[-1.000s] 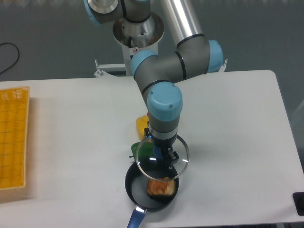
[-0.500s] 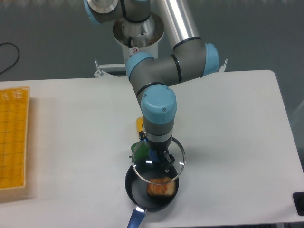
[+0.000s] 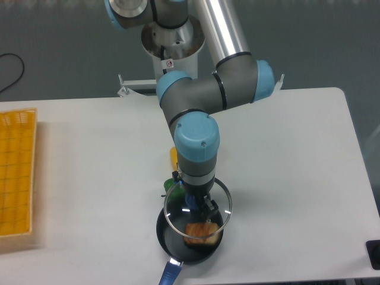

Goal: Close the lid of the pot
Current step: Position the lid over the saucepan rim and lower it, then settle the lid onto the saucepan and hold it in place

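The black pot (image 3: 172, 244) sits at the table's front edge, its blue handle (image 3: 170, 274) pointing toward the camera. An orange-brown piece of food (image 3: 202, 230) lies inside it. The clear glass lid (image 3: 178, 215) with a silver rim hangs just above the pot, slightly tilted and shifted a little to the back right of it. My gripper (image 3: 196, 202) reaches straight down onto the lid's centre and is shut on the lid's blue knob, which is mostly hidden by the fingers.
A yellow object (image 3: 174, 155) and a green one (image 3: 169, 185) lie just behind the pot, partly hidden by the arm. A yellow grid tray (image 3: 15, 172) sits at the table's left edge. A dark object (image 3: 374, 253) shows at the front right corner.
The gripper carried the lid a little to the left and toward the front, closer over the pot. The pot and food stayed still.
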Robot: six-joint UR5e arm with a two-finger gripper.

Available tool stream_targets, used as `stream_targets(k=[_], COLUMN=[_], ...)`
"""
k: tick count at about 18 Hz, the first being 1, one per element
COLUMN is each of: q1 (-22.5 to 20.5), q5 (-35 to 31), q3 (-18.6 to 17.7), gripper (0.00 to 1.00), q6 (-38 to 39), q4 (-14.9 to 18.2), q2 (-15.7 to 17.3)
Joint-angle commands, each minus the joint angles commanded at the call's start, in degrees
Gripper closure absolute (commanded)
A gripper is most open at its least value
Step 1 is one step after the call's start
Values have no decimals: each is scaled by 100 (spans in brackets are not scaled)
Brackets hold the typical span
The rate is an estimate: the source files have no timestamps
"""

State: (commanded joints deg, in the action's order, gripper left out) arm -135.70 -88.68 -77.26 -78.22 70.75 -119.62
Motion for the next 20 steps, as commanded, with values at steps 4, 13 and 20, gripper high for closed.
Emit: stream_targets(k=[4, 13, 20], q1=[26, 70, 123], q5=[0, 0, -9], q3=[79, 202, 360], gripper=[52, 52, 52], q6=[62, 237, 396], q4=[0, 0, 0], q2=[-70, -185, -316])
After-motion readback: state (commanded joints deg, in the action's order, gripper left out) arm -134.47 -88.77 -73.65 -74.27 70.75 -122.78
